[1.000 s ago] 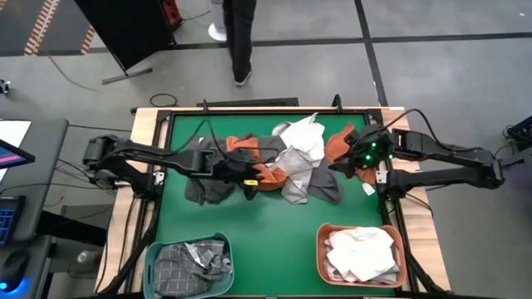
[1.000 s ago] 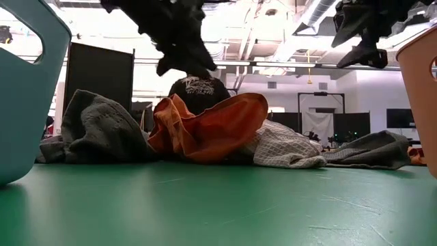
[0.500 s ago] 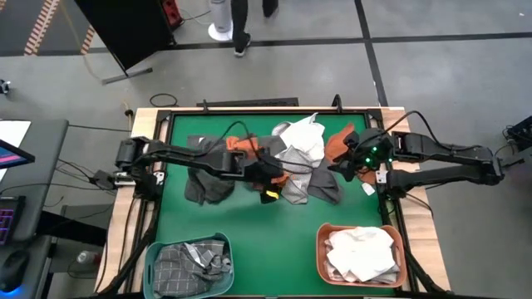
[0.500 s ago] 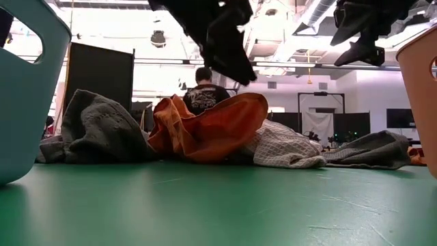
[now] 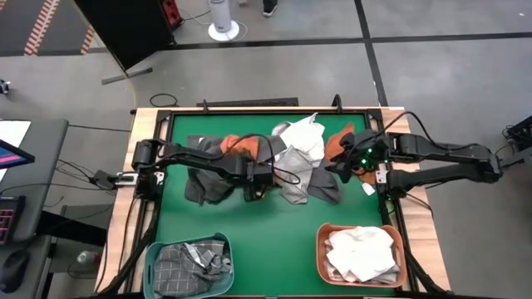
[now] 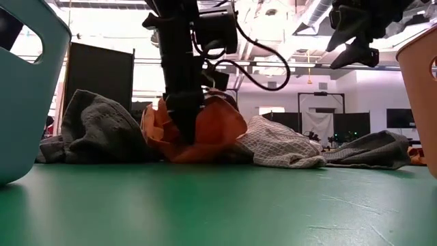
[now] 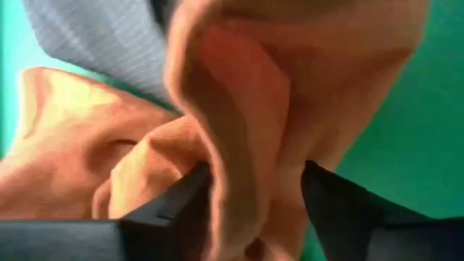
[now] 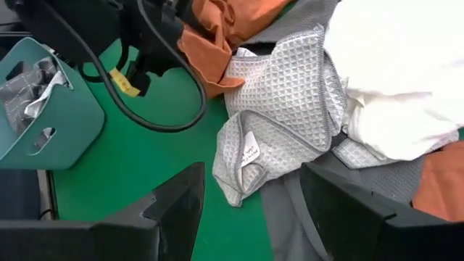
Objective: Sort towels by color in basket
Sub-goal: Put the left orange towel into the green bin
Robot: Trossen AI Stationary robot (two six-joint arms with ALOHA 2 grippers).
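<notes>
At the lower edge of the high view, a teal basket (image 5: pixel 189 264) at lower left holds checked and grey towels, and a terracotta basket (image 5: pixel 360 253) at lower right holds white ones. At mid-frame on the green worktop (image 5: pixel 274 224), the left gripper (image 5: pixel 253 188) presses into a rust orange towel (image 6: pixel 205 130), a fold standing between its parted fingers. Farther right, the right gripper (image 5: pixel 342 169) hovers with fingers open above the towel pile.
</notes>
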